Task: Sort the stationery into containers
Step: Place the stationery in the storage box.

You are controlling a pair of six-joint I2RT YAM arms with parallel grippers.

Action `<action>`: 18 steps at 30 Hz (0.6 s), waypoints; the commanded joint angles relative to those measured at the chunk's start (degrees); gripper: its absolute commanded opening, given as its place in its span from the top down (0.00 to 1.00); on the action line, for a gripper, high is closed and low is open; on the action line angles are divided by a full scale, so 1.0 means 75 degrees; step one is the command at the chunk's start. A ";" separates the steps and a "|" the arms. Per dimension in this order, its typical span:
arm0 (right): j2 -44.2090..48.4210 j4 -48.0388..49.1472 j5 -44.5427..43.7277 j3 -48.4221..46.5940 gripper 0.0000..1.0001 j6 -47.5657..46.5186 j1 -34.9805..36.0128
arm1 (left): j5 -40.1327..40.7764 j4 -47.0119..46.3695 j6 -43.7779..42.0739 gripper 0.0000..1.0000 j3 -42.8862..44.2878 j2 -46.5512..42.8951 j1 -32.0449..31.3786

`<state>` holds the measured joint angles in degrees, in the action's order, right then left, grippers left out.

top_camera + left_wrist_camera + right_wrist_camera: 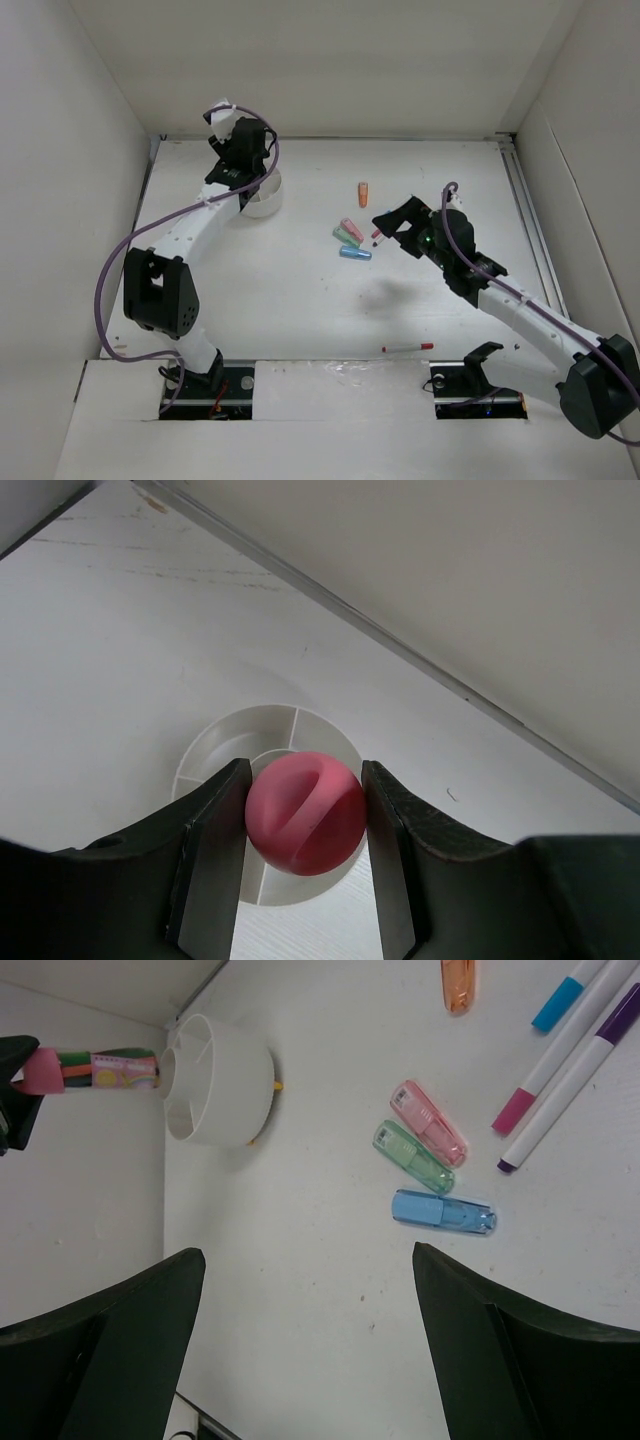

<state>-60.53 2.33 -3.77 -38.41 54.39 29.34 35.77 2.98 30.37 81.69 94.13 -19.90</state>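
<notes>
The desk (pixel 300 300) is a plain white surface, boxed in by white walls (pixel 330 60) at the back and on both sides. A thin metal strip (pixel 400 645) runs along the seam where desk meets back wall. The desk shows a few faint scuffs near that seam.

At the far left, the left pincer (pixel 305 770) is closed on a pink-ended cylinder (pixel 305 820) and holds it directly above the round white cup (pixel 215 750), whose inner dividers show beneath it. The cup stands on the desk close to the back wall.

The right pincer (pixel 308 1255) is spread wide and holds nothing, hanging above bare desk to the right of the middle. Just beyond it lie three small clear cases: pink (pixel 428 1123) and green (pixel 412 1157) side by side, blue (pixel 443 1212) next to them. An orange cap (pixel 457 980) lies farther back. A blue-capped pen (pixel 560 1000), a pink-capped pen (pixel 515 1110) and a purple-tipped pen (pixel 572 1080) lie together. A red-capped pen (pixel 408 347) lies alone near the front edge.
</notes>
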 commanded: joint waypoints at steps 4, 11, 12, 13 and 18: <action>-0.0003 0.0545 -0.0011 -0.0152 0.10 -0.0022 0.0072 | 0.0352 -0.0245 -0.0030 0.83 -0.0333 -0.0140 0.0005; -0.0003 0.0545 -0.0058 -0.0152 0.10 -0.0022 0.0002 | 0.0200 -0.0175 -0.0100 0.63 -0.0170 0.0223 0.0005; -0.0073 0.0545 -0.0129 -0.0152 0.10 -0.0022 0.0002 | 0.0130 -0.0106 -0.0100 0.56 -0.0169 0.0223 0.0005; -0.0073 0.0545 -0.0130 -0.0152 0.10 -0.0022 0.0002 | 0.0129 -0.0105 -0.0100 0.47 -0.0169 0.0223 0.0005; -0.0073 0.0545 -0.0245 -0.0152 0.10 -0.0022 0.0002 | -0.0796 -0.0655 -0.0031 0.39 -0.0508 -0.0572 0.0005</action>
<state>-61.23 3.44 -3.95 -38.41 54.39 29.32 32.91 1.98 30.06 78.74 95.88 -19.90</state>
